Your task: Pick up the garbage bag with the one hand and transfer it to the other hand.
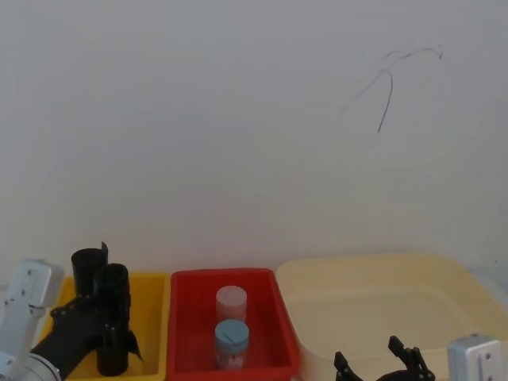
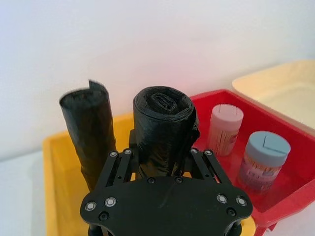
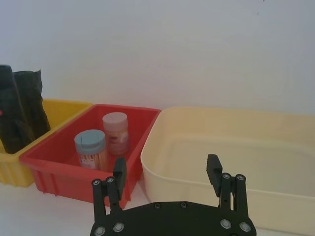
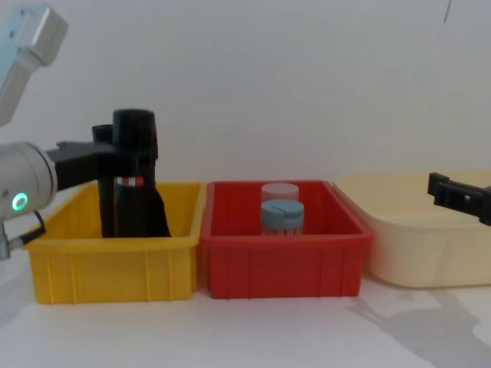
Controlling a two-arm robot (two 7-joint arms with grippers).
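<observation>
The garbage bag [image 2: 162, 123], a thick black roll with a red-and-white band [image 4: 136, 182], stands upright in the yellow bin [image 4: 107, 268]. My left gripper [image 2: 162, 143], on the silver arm with the green light [image 4: 17, 202], is shut on it, one finger on each side of the upper half. The bin's front wall hides the roll's lower end. In the head view the bag [image 1: 113, 282] is at the lower left. My right gripper [image 3: 166, 169] hangs open and empty over the front of the cream tub [image 3: 231, 147], well to the right.
A plain black roll with a ragged top [image 2: 88, 128] stands in the yellow bin right beside the held one. The red bin [image 4: 280, 264] in the middle holds two lidded jars [image 4: 281, 215]. A white wall runs close behind all three containers.
</observation>
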